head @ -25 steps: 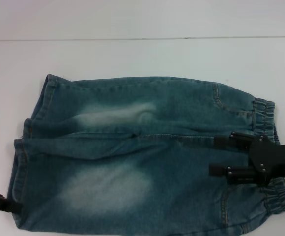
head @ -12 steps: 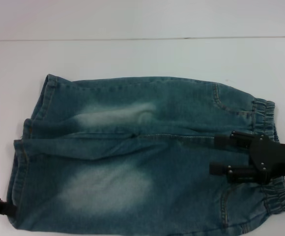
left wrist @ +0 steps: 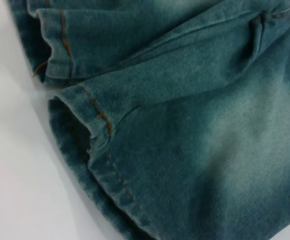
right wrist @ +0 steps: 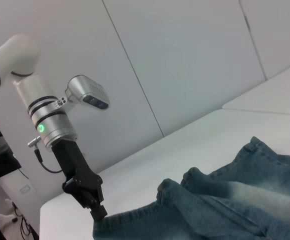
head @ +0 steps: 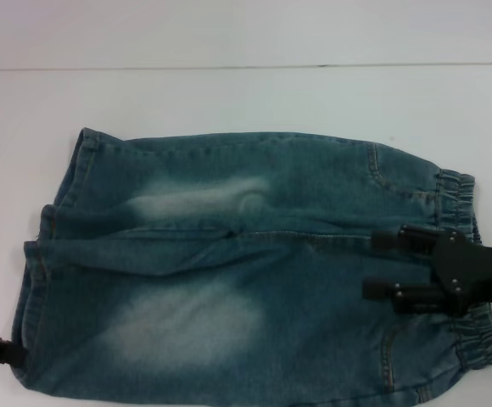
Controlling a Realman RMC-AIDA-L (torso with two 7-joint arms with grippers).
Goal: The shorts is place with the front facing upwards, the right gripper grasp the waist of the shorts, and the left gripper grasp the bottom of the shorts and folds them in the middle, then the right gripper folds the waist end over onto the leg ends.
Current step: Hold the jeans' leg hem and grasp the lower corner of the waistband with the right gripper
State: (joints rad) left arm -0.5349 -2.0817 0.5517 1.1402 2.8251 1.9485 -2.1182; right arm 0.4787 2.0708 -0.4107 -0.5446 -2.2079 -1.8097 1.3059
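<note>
Denim shorts [head: 254, 271] flat; your right gripper [head: 383, 264] hovers open-fingered over the waist [head: 466, 271], left gripper [right wrist: 97, 210] at the hem, fingers unreadable — either may snag one layer.

Open surface [head: 229, 93] on the far side, crowded near the robot.
The shorts [head: 246, 271] cover the near half; right tool [head: 373, 264] hangs over the waist [head: 460, 203], left tool [head: 8, 354] right at the leg ends [head: 42, 254].

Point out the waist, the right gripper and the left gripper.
waist [head: 456, 197]: head view, gathered elastic band.
right gripper [head: 375, 264]: head view, midway between fingertips.
left gripper [right wrist: 98, 212]: right wrist view, black tip at hem.
</note>
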